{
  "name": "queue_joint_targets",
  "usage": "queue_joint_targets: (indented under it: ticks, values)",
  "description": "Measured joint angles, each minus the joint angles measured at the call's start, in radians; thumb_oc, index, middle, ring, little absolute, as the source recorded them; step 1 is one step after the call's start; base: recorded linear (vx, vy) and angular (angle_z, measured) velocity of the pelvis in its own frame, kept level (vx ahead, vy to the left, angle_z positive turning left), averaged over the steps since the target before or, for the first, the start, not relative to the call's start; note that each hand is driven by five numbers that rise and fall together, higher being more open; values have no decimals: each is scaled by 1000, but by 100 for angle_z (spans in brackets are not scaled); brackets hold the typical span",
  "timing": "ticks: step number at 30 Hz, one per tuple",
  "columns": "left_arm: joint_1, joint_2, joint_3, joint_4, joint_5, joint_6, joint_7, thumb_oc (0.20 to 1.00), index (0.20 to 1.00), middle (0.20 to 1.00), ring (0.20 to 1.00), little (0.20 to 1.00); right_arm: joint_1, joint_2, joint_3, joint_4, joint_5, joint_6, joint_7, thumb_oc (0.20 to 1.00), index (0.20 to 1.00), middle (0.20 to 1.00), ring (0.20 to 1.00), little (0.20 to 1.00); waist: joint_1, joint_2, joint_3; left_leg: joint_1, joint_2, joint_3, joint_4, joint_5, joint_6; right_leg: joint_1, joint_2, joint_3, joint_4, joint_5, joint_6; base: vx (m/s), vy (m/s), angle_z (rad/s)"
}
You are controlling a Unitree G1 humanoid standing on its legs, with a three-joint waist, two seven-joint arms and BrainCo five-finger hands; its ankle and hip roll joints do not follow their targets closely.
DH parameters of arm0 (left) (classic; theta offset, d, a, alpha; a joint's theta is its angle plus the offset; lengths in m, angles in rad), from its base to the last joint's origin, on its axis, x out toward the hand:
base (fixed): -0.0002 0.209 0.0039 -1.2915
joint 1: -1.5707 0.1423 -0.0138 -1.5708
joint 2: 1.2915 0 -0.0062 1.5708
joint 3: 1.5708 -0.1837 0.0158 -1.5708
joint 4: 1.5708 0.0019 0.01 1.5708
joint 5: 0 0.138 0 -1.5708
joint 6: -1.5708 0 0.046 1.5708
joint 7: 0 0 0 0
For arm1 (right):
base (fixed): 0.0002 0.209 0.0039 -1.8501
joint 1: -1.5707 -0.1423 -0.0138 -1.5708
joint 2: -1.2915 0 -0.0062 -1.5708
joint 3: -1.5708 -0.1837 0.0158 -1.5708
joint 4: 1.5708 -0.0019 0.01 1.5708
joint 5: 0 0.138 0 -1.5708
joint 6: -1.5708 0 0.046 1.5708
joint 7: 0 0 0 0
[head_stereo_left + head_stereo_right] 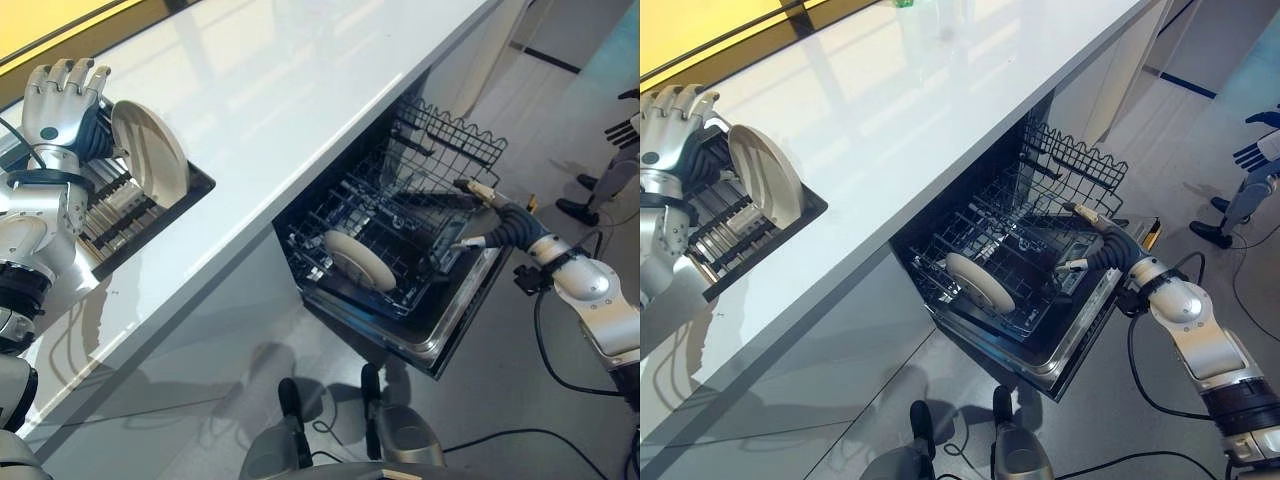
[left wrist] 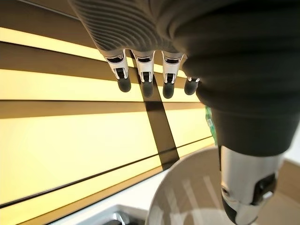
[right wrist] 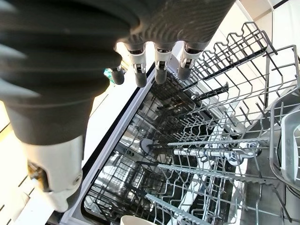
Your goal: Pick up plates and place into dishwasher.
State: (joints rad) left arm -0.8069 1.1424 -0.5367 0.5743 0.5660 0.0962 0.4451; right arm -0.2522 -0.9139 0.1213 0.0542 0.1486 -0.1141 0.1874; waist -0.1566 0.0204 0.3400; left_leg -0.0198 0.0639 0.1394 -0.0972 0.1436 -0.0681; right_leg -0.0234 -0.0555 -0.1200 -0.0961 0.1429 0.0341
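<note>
A: Where is the round cream ceramic plate (image 1: 150, 150) sitting right now?

B: It is standing on edge in the dark slotted drying rack (image 1: 125, 215) sunk into the long white table (image 1: 300, 90), at about ten o'clock in the left eye view. A second cream plate (image 1: 357, 260) is already standing in the black wire lower basket (image 1: 1000, 265) of the open dishwasher (image 1: 440, 330), near the middle of the view.

A: And what is the left hand (image 1: 60, 100) doing?

B: It is hovering just behind the racked plate, at the plate's nine o'clock. Its fingers (image 2: 147, 79) are looking straight and released, grasping nothing that I can see, while the thumb is hanging over the plate's rim in the left wrist view.

A: The right hand (image 1: 1102, 245)?

B: It is reaching over the basket from three o'clock, with its fingers extended and relaxed and nothing in them.

A: How is that plate going to handle?

B: I am judging it rigid, fairly weighty for its size, glazed and therefore slippery, and likely to chip or break if it knocks the rack's bars or drops. I would be taking it at the upper rim, thumb on one face and fingers on the other, then lifting straight up out of the slot before swinging it toward the basket.
</note>
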Motion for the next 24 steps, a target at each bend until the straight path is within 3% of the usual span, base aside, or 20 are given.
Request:
queue_joint_targets:
  ticks: [5,17,18,20,24]
  values:
    - [-52,1,-49,28,-1,-30,-42,1000,1000,1000,1000,1000,-6,-13,2,0,1,0,1,1000,1000,1000,1000,1000,-3,-1,11,-11,-1,3,1,0,0,-12,0,2,5,1,1,-5,5,-1]
    - [-232,6,-199,116,12,-181,-208,1000,1000,1000,1000,1000,-62,-79,18,2,21,2,5,1000,1000,1000,1000,1000,-28,1,34,-10,-2,23,1,-8,-5,-23,-1,19,5,1,1,-23,23,-5]
    - [-239,12,-209,116,12,-185,-233,598,598,598,598,598,-63,-79,19,2,21,2,5,1000,1000,1000,1000,1000,-30,1,35,-10,-3,23,1,-9,-5,-23,-1,20,5,1,1,0,0,0]
    - [-246,21,-226,125,10,-189,-296,200,200,200,200,200,-74,-82,40,6,21,2,5,1000,1000,1000,1000,1000,-45,1,35,-11,-3,23,1,-9,-6,-23,-2,20,5,1,1,0,0,0]
    - [-264,21,-227,157,10,-188,-428,200,200,200,200,200,-114,-82,66,9,21,2,5,1000,1000,1000,1000,1000,-49,4,36,-10,-4,24,1,-9,-6,-24,-2,21,5,1,1,0,0,0]
